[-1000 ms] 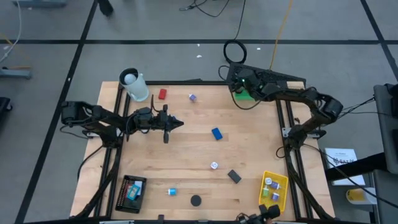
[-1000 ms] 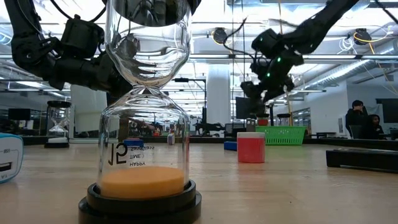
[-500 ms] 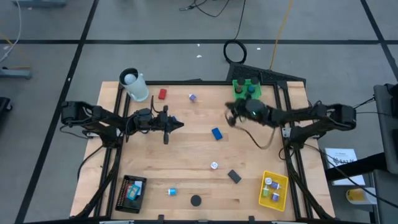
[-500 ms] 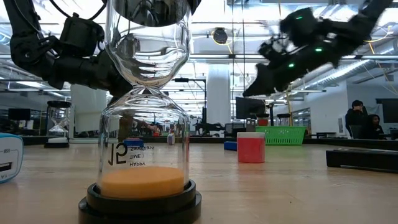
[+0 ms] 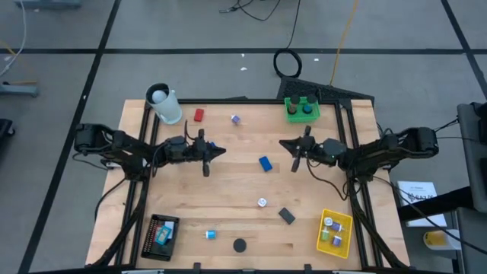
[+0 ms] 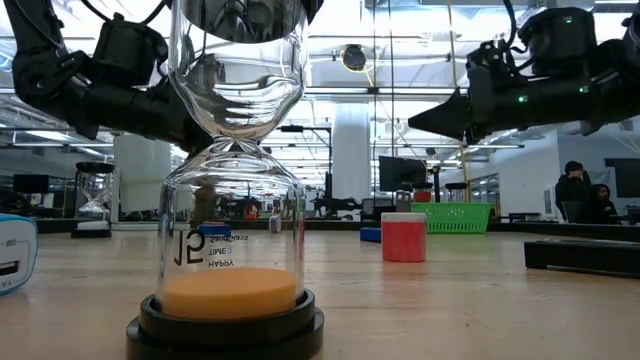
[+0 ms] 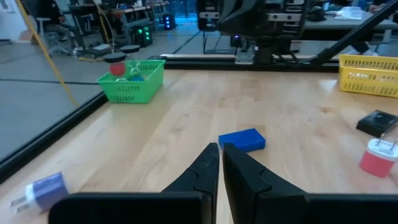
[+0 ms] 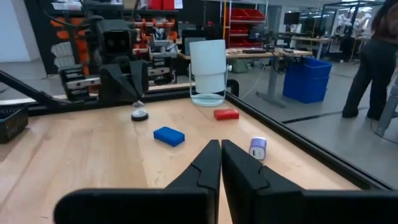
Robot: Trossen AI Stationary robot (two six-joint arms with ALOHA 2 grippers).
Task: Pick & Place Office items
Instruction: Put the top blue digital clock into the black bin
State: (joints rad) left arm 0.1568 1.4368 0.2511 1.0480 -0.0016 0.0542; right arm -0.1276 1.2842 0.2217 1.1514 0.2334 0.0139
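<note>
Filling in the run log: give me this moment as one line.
left gripper: shut, empty, over table | right gripper: shut, empty, over table | blue block: on table between them | green tray: holds items

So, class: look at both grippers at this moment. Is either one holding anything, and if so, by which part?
Nothing is held. The left gripper and the right gripper are both shut on nothing, facing each other above the table, with the blue block lying untouched below between them.

Both arms are held low over the table, stretched inward from opposite sides, wrists level. The left gripper [image 5: 219,150] is pointed toward centre, fingers closed together, nothing held. The right gripper [image 5: 283,144] is pointed back at it, fingers likewise pressed shut and empty. The tips are kept well apart.
</note>
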